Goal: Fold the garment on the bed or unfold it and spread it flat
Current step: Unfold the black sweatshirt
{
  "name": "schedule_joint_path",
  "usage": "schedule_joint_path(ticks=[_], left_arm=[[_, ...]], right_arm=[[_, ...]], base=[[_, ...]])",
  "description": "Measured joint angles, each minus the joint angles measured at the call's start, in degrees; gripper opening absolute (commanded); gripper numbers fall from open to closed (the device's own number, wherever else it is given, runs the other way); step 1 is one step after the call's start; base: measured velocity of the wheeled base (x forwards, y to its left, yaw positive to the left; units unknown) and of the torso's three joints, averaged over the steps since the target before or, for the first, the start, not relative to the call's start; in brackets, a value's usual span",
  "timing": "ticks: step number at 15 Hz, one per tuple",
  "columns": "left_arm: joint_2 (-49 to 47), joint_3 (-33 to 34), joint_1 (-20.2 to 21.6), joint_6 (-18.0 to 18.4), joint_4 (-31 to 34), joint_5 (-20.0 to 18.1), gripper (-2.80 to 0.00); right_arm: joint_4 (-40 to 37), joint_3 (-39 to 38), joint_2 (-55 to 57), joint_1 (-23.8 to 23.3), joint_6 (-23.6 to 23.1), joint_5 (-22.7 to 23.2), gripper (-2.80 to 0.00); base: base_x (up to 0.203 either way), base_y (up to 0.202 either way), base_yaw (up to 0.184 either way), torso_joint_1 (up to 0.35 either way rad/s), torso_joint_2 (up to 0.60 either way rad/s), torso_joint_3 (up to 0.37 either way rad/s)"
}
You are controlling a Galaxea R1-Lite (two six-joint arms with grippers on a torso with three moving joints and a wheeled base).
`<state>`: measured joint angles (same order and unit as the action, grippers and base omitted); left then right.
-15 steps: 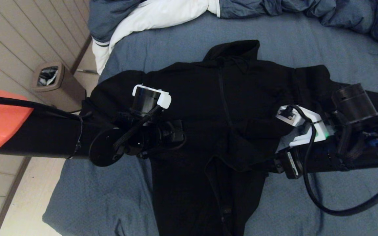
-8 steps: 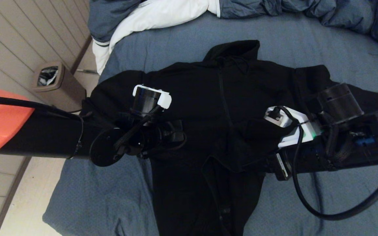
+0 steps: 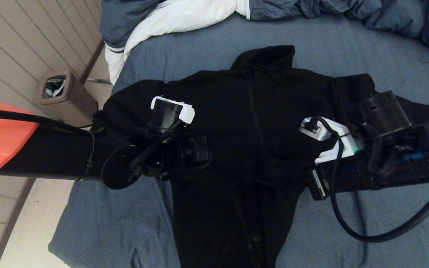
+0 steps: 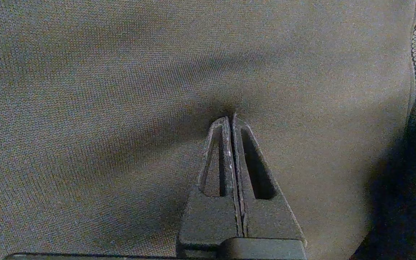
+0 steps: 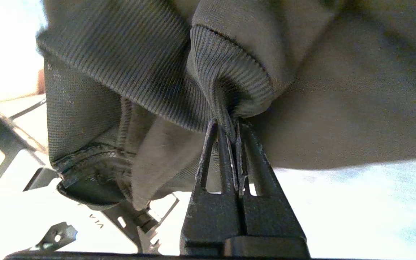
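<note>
While the black hooded sweatshirt (image 3: 251, 141) lies front up across the bed (image 3: 348, 48), hood toward the far edge and hem running off over the near edge, both arms reach in over it. The left gripper (image 4: 231, 121) has its fingers pressed together with the tips against the flat black cloth of the sweatshirt's left side; in the left wrist view no fold shows between them, and the zipper (image 4: 415, 54) runs close by. The right gripper (image 5: 229, 126) is clamped on a ribbed cuff (image 5: 229, 86) of the sweatshirt, a pinch of rib caught between its closed fingers, with more ribbed edge bunched beside it. In the head view that arm comes in from the bed's right side, over the right sleeve. A blue-grey duvet (image 3: 184, 15) with white lining is heaped along the bed's far edge. A brown bin (image 3: 60, 93) stands on the floor beyond the bed's left edge.
</note>
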<state>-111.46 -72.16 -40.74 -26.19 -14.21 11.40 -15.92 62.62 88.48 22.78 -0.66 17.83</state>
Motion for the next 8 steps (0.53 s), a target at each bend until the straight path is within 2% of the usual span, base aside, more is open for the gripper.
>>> schedule_joint_path(ticks=[3, 8], left_arm=[[0.41, 0.00, 0.00, 0.00, 0.05, -0.02, -2.80], [1.49, 0.44, -0.49, 0.00, 0.11, -0.05, -2.80]], right_arm=[[-2.58, 0.23, -4.25, -3.30, -0.49, -4.55, -2.80], [-18.91, -2.23, -16.46, -7.98, -1.77, -9.10, -2.80]], base=[[0.000, 0.000, 0.000, 0.000, 0.00, 0.000], [0.000, 0.000, 0.000, 0.000, 0.00, 0.000]])
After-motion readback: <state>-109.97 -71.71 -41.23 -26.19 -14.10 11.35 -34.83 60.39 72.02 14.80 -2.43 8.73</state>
